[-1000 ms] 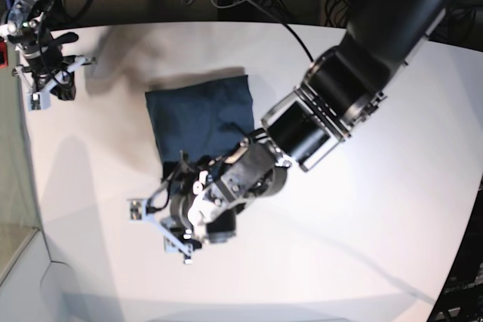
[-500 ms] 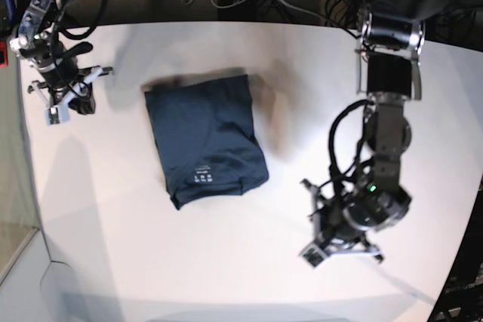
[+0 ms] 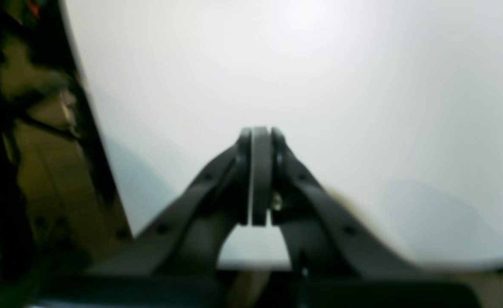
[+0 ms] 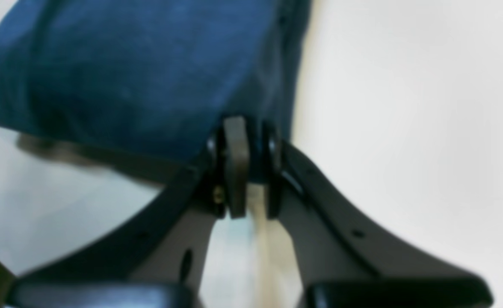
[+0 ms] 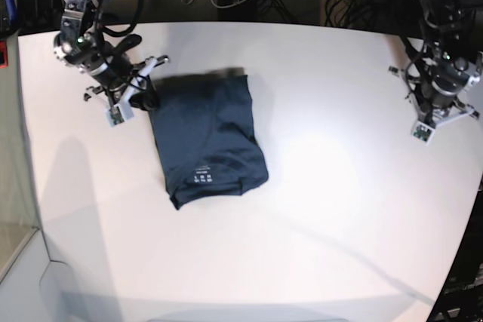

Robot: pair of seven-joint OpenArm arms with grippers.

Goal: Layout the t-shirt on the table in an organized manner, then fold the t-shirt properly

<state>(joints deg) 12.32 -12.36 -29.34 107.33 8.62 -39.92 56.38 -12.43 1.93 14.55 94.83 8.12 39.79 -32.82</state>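
While one folded t-shirt (image 5: 209, 139) lies on the table (image 5: 339, 209), both grippers' jaws sit together, gripping nothing.

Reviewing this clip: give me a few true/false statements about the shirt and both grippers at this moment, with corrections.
1. The t-shirt lies folded into a compact rectangle on the table. True.
2. The left gripper is clamped on cloth. False: shut on nothing, over bare table.
3. The right gripper is at the shirt's edge. True.
4. The white label faces down, hidden. False: it shows on top.
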